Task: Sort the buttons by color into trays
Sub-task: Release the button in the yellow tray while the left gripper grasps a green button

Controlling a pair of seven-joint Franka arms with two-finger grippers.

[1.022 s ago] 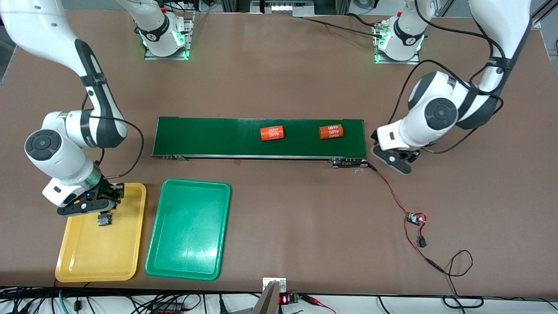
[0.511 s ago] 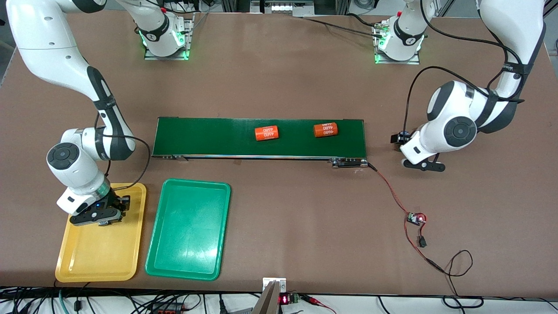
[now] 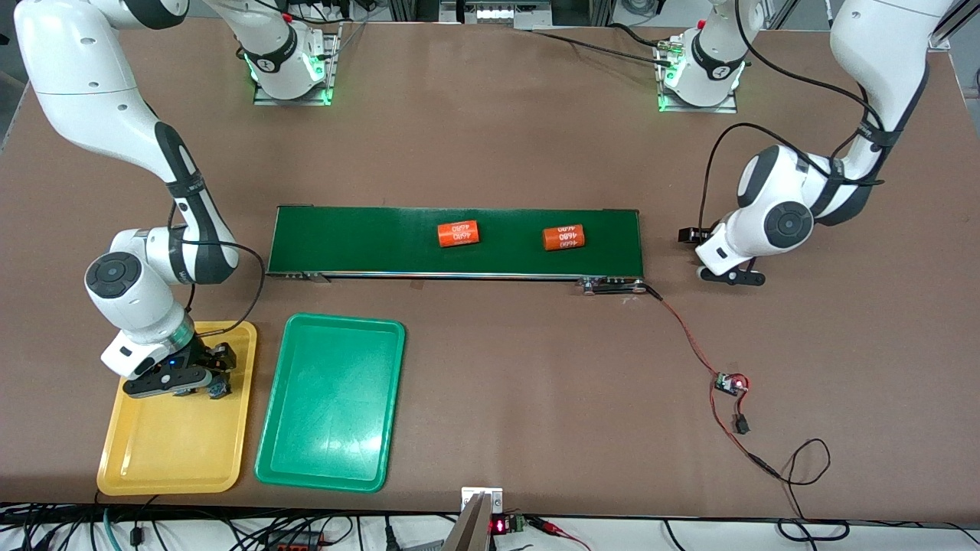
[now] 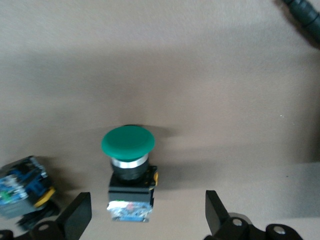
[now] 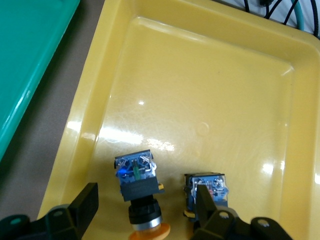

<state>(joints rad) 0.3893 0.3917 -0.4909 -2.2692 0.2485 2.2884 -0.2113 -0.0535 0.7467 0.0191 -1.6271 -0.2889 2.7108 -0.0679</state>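
Since a second ago the right gripper (image 5: 145, 210) has lowered into the yellow tray (image 3: 176, 451) and parted its fingers; two yellow-capped buttons (image 5: 137, 187) now lie on the tray floor near its edge toward the conveyor belt (image 3: 367, 241), one between the spread fingers. The green tray (image 3: 329, 405) sits beside it. The left gripper (image 4: 145, 220), fingers apart, hovers over a green button (image 4: 128, 170) on the table at the left arm's end; another button (image 4: 22, 187) lies just beside. Two orange cylinders (image 3: 458, 233) ride the belt.

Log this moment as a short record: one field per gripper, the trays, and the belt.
right gripper: open, low over the yellow tray, astride a yellow button; a second button lies beside it
left gripper: open, above a green button on the table
green tray: no button in it
conveyor belt: carries two orange cylinders
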